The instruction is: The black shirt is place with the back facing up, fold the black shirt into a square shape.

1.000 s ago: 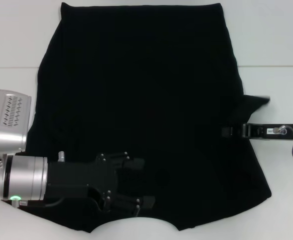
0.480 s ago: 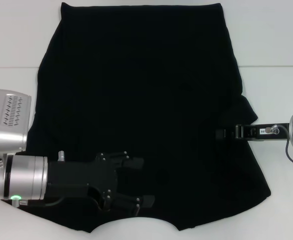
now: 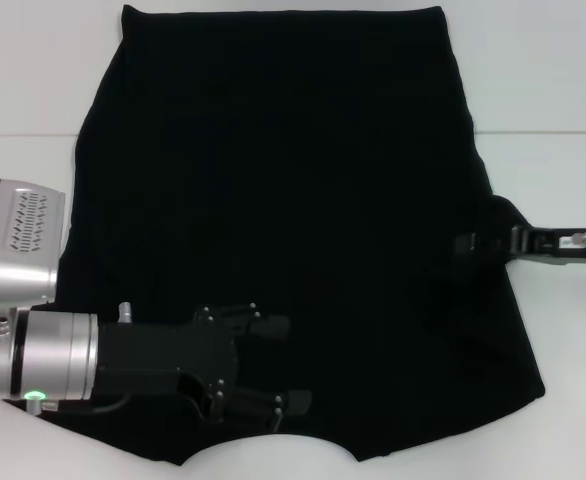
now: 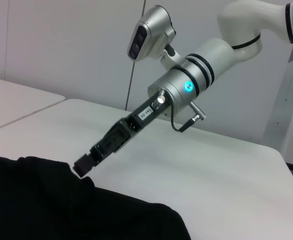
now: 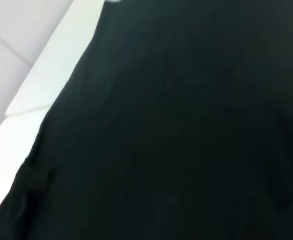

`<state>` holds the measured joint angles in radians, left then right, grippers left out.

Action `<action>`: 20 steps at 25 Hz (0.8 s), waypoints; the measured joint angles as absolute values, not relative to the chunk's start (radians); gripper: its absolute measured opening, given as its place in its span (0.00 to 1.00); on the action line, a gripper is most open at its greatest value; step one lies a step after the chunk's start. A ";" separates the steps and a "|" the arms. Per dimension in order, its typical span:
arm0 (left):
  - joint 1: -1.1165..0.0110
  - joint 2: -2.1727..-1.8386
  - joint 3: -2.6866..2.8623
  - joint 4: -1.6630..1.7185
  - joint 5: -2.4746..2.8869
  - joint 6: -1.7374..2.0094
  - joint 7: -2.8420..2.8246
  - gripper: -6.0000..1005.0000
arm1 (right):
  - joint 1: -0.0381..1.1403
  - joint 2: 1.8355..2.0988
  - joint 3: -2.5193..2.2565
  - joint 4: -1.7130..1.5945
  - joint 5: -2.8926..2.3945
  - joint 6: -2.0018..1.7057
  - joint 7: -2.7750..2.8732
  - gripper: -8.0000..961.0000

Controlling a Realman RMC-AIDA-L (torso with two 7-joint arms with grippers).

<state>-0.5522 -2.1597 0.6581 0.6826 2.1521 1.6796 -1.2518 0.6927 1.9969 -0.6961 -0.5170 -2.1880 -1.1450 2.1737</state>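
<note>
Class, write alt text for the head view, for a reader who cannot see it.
A black shirt lies spread flat on a white table, filling most of the view. The left end effector hovers over the shirt near its neckline, and the right end effector reaches in at the shirt's right edge.

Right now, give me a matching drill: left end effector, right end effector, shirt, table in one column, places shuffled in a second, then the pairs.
Things:
1. left end effector
2. right end effector
3. large plain black fabric shirt
4. white flat table

Places:
A. at the shirt's right edge
B. spread flat across the middle
C. over the shirt near the curved neckline
D. under the shirt, showing on both sides

Pairs: 1-C, 2-A, 3-B, 4-D
</note>
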 joint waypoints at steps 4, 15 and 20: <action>-0.554 -2.161 0.658 0.683 2.152 1.680 -1.252 0.94 | 0.684 1.977 -0.696 -0.516 -2.193 -1.092 2.224 0.52; -0.559 -2.160 0.658 0.683 2.152 1.672 -1.251 0.95 | 0.688 1.975 -0.702 -0.503 -2.259 -0.873 2.307 0.80; -0.564 -2.158 0.658 0.683 2.152 1.667 -1.252 0.95 | 0.709 1.996 -0.702 -0.503 -2.304 -0.813 2.304 0.79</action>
